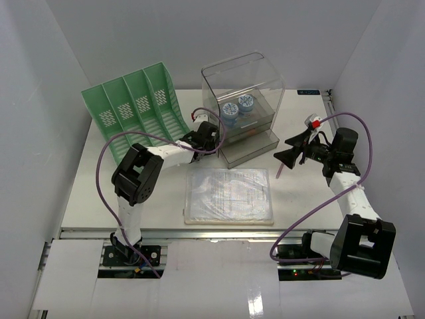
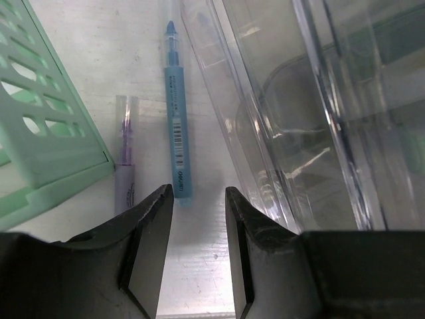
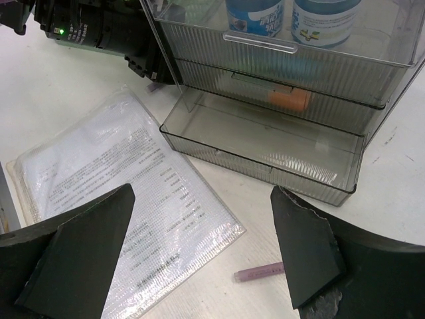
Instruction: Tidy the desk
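Observation:
The desk (image 1: 93, 193) is a white tabletop with a metal rail along its front. My left gripper (image 1: 208, 131) reaches into the gap between the green file rack (image 1: 136, 106) and the clear drawer box (image 1: 244, 100). In the left wrist view my left gripper (image 2: 198, 216) is partly open with nothing between its fingers. A blue pen (image 2: 178, 113) lies just ahead of it, with a purple pen (image 2: 125, 156) beside it. My right gripper (image 3: 202, 199) hangs wide open and empty above a pink pen (image 3: 260, 271) and the corner of a plastic document sleeve (image 3: 126, 186).
The box's bottom drawer (image 3: 259, 149) is pulled out. The drawer above it holds an orange object (image 3: 291, 100), and two blue bottles (image 3: 255, 13) stand in the top compartment. The sleeve (image 1: 229, 195) lies flat near the front rail, and the rack's edge (image 2: 46, 153) is close on the left.

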{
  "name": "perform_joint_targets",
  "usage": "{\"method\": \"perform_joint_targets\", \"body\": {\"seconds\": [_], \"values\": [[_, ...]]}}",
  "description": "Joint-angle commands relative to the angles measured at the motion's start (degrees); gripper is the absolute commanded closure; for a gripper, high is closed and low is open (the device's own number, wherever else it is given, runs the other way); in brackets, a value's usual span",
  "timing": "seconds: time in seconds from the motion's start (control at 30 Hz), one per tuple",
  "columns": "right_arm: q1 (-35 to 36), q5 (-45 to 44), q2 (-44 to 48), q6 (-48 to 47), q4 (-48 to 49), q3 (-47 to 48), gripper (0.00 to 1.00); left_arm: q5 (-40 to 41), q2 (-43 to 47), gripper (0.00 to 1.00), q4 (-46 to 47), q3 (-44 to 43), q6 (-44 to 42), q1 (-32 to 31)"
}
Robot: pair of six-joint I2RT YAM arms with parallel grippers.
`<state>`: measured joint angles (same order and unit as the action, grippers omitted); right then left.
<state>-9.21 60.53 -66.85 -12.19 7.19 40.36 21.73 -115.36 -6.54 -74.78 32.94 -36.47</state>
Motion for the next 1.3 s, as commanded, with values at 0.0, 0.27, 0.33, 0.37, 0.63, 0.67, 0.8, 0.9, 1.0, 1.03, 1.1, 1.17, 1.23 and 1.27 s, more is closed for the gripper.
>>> {"method": "perform_joint_targets", "body": {"seconds": [0.0,0.27,0.33,0.37,0.63,0.67,0.8,0.9,1.0,1.03,1.1,1.17,1.23,1.27], "values": [[-0.9,2.5,-0.4,0.9,1.6,-0.4,0.10,1.4,0.3,0.51,-0.9,-2.4,-1.7,0.4],[-2.0,3.4,-0.4,1.8,2.0,-0.5,0.10,3.3,-2.8,0.51,-2.6,-4.8,-4.0,0.4],[-2.3,3.7,-0.1,2.1,2.4,-0.6,0.10,3.5,-3.7,0.54,-3.2,-5.8,-4.3,0.5],[-2.4,3.8,0.0,2.2,2.4,-0.7,0.10,3.5,-4.2,0.56,-3.4,-6.2,-4.3,0.5],[-3.0,4.7,0.0,2.9,2.8,-1.0,0.10,2.2,-6.5,0.59,-3.9,-7.6,-4.5,0.7],[-3.1,4.8,0.0,2.9,2.8,-0.9,0.10,2.0,-6.5,0.60,-4.0,-7.6,-4.4,0.7],[-3.3,4.9,0.1,3.0,2.9,-1.0,0.10,1.3,-5.8,0.64,-4.0,-6.3,-3.9,0.7],[-3.4,4.9,0.1,3.0,2.9,-1.0,0.10,0.5,-4.7,0.76,-3.9,-4.8,-3.2,0.6],[-3.6,4.9,0.1,3.0,3.0,-1.0,0.10,-0.4,-2.5,0.86,-3.3,-2.7,-2.9,0.5],[-3.6,4.9,0.1,3.0,3.0,-1.0,0.10,-1.0,-1.8,0.90,-3.1,-1.9,-2.8,0.4],[-3.7,4.9,0.2,3.0,2.9,-0.9,0.10,-2.3,0.1,0.96,-2.7,-0.5,-2.5,0.2],[-3.9,5.0,0.3,2.8,2.8,-0.9,0.10,-3.7,2.4,1.00,-2.4,0.6,-2.1,0.0],[-4.0,5.4,0.7,1.7,1.8,-0.6,0.10,-4.8,5.3,1.00,-2.1,2.0,-1.5,-0.5],[-4.0,5.7,0.9,0.9,1.0,-0.4,0.10,-5.3,7.1,1.00,-1.8,3.2,-1.3,-0.7]]}}
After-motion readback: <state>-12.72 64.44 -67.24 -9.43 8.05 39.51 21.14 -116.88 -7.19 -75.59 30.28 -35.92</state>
